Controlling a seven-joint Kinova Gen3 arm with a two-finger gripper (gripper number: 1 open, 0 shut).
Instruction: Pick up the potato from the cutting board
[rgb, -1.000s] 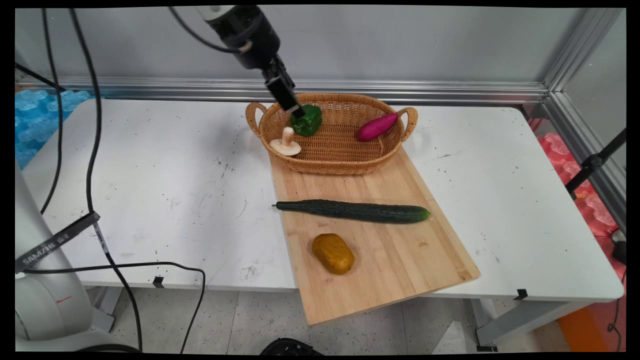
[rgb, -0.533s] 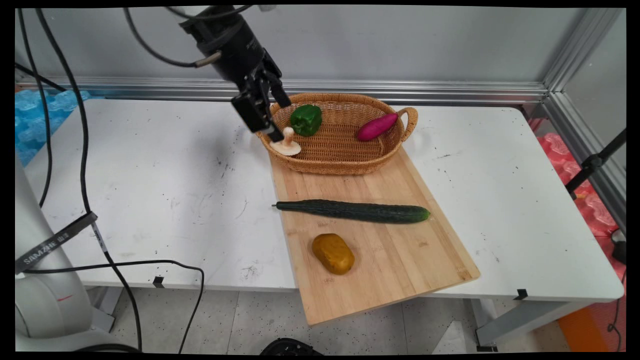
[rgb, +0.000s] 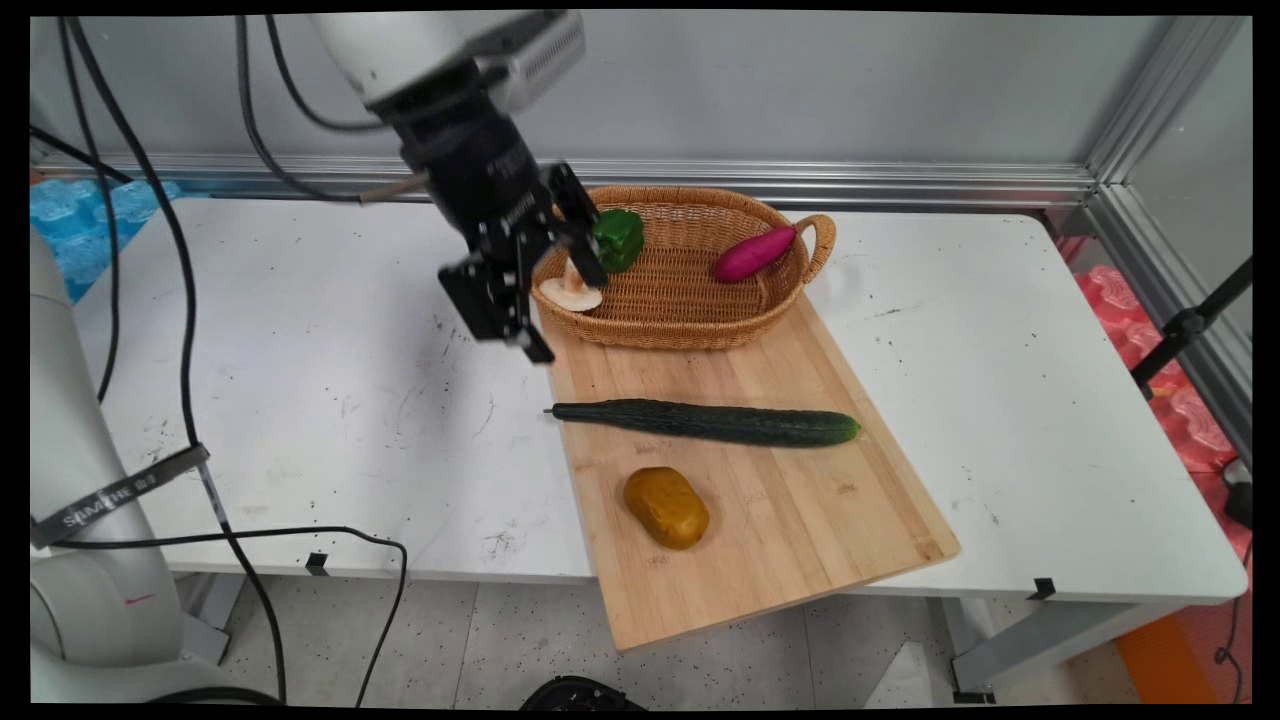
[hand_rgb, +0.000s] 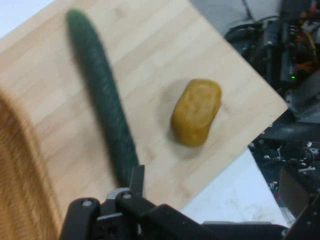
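The jaws stand spread apart and hold nothing, hanging above the table at the left end of the basket, with one finger low over the far left corner of the cutting board and the other up by the basket's rim. Taking the board as a clock face in the main view, the jaws are at about eleven o'clock.

Just right of the jaws, a pale mushroom lies cap-down inside the basket's left end, partly hidden behind the upper finger. A green pepper sits beside it, toward the basket's far rim. Further right, at the basket's two o'clock, a purple sweet potato leans against the wall near the right handle. The basket rests on the far end of the board.

A long dark cucumber lies across the middle of the board, its stem end at nine o'clock and just past the board's left edge. Nearer the camera, at about seven o'clock, sits a brown potato, apart from the cucumber.

In the hand view the cucumber and the potato lie side by side on the board, with the basket's rim at the left edge.
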